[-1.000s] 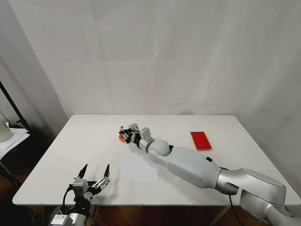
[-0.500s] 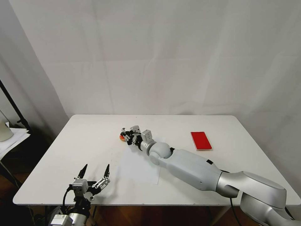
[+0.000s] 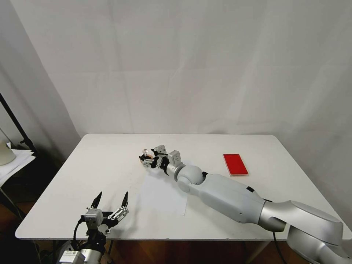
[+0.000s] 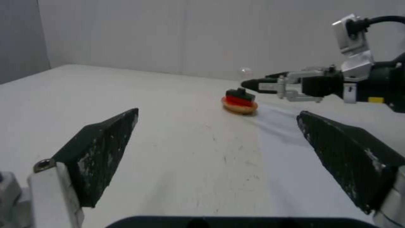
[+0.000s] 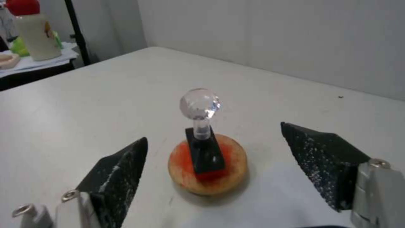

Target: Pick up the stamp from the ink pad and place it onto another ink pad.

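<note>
- Upright on the round ink pad [image 5: 207,169], black block base flat on the orange-red centre: the stamp [image 5: 203,139], with a clear faceted ball knob on a thin clear stem above a narrow matte black block.
- Small tan disc with a smooth, rounded rim and a stained orange-red middle, lying on the white table [image 3: 91,161] near its middle, at the far corner of a pale sheet of paper [image 3: 163,194].
- Spread wide apart on either side of the stamp and pad, touching neither: the right gripper [image 5: 215,167], with dark wedge-shaped fingers [image 5: 116,171] speckled with pale flecks and set in bright metal mounts with screw heads.
- In the left wrist view, the same right gripper [image 4: 261,85] seen side-on, black tips level with the stamp's knob, just beside the pad.
- Long glossy white and silver shell of the right arm, stretched diagonally across the table from the near right corner.
- Flat, bright red, rectangular, with a thin pale edge: the ink pad [image 3: 234,164], lying bare well to the right of the round pad, beyond the arm.
- Parked at the near left edge of the table, well apart from everything else: the left gripper [image 3: 110,205], pointed black fingers splayed open, nothing between them.
- Table top smooth and matte white, with rounded corners and faint grey scuffs and specks.
</note>
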{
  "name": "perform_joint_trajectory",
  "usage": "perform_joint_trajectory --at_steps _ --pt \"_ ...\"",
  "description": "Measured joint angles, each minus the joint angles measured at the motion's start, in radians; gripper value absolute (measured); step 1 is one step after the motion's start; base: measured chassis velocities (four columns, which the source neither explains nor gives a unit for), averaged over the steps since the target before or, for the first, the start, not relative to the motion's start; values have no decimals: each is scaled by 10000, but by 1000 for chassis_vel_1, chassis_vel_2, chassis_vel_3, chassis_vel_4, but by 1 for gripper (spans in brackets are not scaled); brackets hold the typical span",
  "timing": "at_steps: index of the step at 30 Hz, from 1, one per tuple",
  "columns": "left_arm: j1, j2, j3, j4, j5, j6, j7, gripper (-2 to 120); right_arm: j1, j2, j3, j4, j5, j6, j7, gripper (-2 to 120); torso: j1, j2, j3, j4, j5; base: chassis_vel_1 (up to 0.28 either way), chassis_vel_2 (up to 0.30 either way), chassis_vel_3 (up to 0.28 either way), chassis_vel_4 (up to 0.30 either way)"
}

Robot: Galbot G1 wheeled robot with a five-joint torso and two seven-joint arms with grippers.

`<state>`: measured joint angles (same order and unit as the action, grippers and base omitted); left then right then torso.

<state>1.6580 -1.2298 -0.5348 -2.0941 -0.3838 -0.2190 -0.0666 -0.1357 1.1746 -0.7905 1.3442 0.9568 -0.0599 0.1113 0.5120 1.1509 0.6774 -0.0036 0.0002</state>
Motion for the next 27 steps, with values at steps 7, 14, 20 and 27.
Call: perform_joint_trajectory --at_steps 7,14,20,27 --pt "0 0 0 0 0 0 0 100 -345 -2889 73 2499 -1261 -23 -1 107 0 0 0 -1 4 0 0 0 0" --pt "-6 0 0 0 0 0 1 100 -2587 -5631 2272 4476 -1925 696 476 114 -1 1 -1 -4 3 0 0 0 0" --pt "0 1 0 0 0 0 -1 100 -6713 -7051 5827 6126 -1757 1538 1853 113 -1 2 -2 -4 3 0 0 0 0" --pt "0 0 0 0 0 0 0 100 -11359 -6695 9527 7289 -2078 2151 2864 104 -2 1 -2 -2 1 0 0 0 0"
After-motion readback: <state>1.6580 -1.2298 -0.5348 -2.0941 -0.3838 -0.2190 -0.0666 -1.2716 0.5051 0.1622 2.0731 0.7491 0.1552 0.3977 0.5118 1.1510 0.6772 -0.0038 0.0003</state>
